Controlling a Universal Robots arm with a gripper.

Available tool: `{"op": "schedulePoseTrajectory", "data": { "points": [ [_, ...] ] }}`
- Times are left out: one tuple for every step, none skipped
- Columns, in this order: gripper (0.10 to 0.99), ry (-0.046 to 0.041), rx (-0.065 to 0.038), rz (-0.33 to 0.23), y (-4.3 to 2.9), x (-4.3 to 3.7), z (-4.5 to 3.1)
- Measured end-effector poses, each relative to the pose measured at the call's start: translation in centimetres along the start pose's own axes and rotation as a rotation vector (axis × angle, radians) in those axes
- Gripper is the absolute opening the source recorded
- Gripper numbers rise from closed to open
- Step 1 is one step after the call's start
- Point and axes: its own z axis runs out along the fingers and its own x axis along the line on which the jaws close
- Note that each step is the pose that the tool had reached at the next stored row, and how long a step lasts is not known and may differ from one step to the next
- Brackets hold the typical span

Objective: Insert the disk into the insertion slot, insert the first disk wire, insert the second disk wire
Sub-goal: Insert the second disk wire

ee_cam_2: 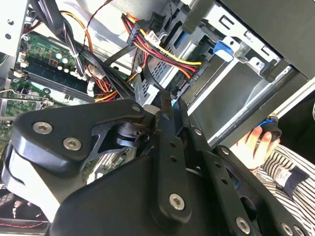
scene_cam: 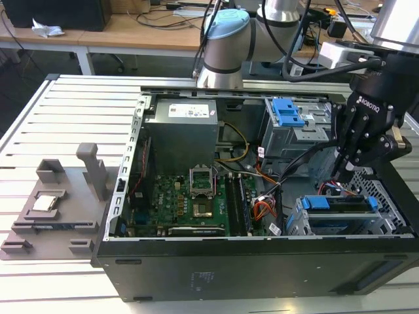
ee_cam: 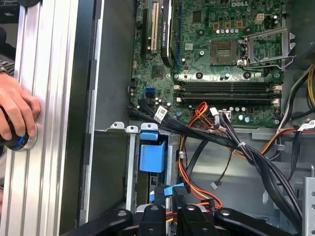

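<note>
the table (scene_cam: 65,111) is ribbed, brushed pale metal. the insertion slot (scene_cam: 390,193) is dull grey perforated sheet metal. the disk (scene_cam: 338,209) has a smooth bright blue plastic frame. the tool (scene_cam: 342,175) looks matt black.

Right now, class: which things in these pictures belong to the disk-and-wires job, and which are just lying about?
Belong to the job:
the disk in its blue carrier
the insertion slot holding it
the gripper, nearest the slot
the red, yellow and black wires

Just lying about:
the power supply
the motherboard
the blue-latched bay
the grey fixture
a person's hand
</note>
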Motion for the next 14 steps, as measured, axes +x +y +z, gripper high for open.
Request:
{"op": "schedulePoseTrajectory", "data": {
  "points": [
    [0.208,-0.0001,0.0,0.0,0.0,0.0,0.0],
    [0.22,0.0,0.0,0.0,0.0,0.0,0.0],
    [0.22,0.0,0.0,0.0,0.01,0.0,0.0],
    [0.278,0.0,0.0,0.0,0.01,0.0,0.0],
    [0.345,0.0,0.0,-0.001,0.01,0.0,0.0],
    [0.345,0.0,0.0,-0.001,0.01,0.0,0.0],
    [0.345,0.0,0.0,-0.001,0.02,0.0,0.0],
    [0.345,0.0,0.0,-0.001,0.05,-0.01,0.01],
    [0.345,-0.0001,0.0,0.0,0.14,-0.02,0.03],
    [0.345,0.0,0.0,-0.001,0.4,-0.03,0.07],
    [0.345,0.0,0.0,-0.001,0.68,-0.05,0.12],
    [0.345,0.0,0.0,-0.001,0.87,-0.06,0.16],
    [0.345,-0.0002,0.0,-0.001,1.16,-0.08,0.23],
    [0.345,-0.0002,0.0,-0.001,1.22,-0.09,0.26]
  ]
}}
